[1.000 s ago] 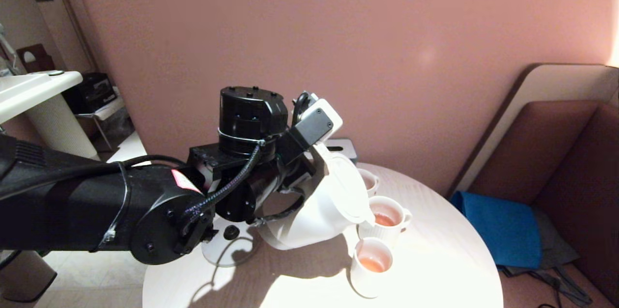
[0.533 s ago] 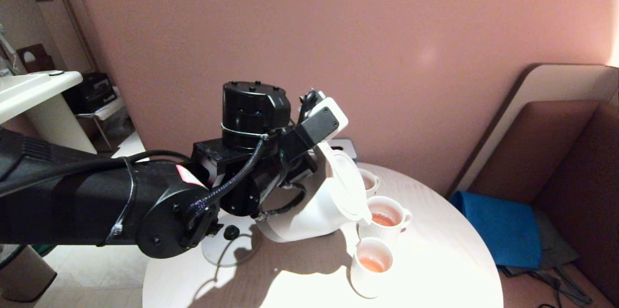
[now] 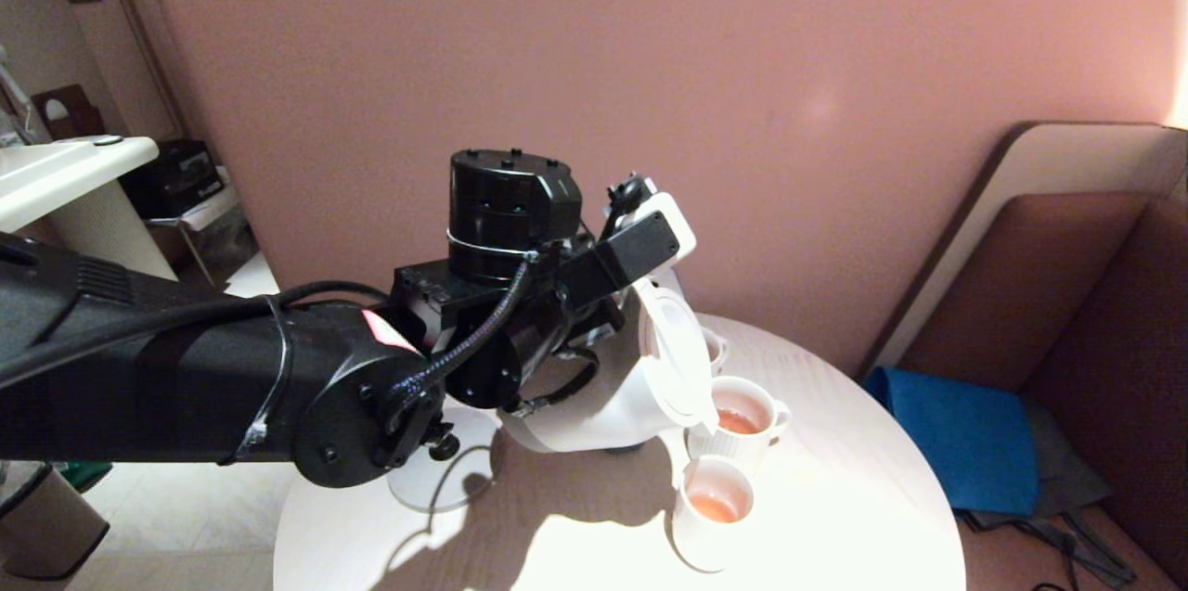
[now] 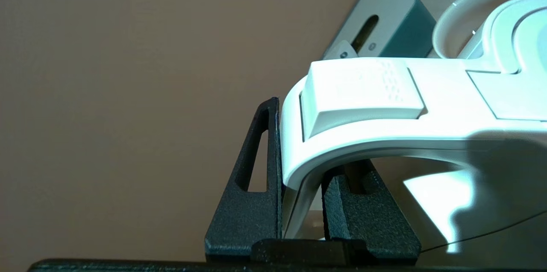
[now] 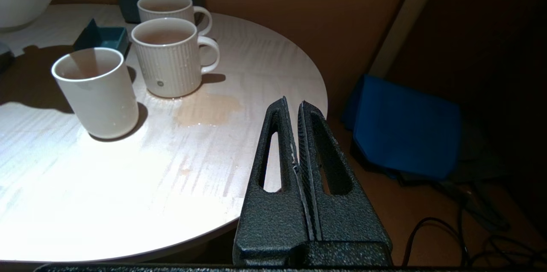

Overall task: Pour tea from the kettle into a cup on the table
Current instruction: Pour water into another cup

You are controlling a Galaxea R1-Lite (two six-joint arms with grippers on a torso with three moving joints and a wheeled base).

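While my left gripper [image 4: 301,203] jaws clamp the kettle [image 3: 613,396] handle, I tip slowly, spout over the ribbed mug [image 3: 740,429]; right gripper [image 5: 299,135] jaws closed.

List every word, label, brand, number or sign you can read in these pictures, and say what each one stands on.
No text can be read.
Ribbed mug: small round mark near its base, too small to read.
Left arm: red and white sticker, too blurred to read.
Kettle, held by the left gripper: no print visible.
Tissue box: no print visible.
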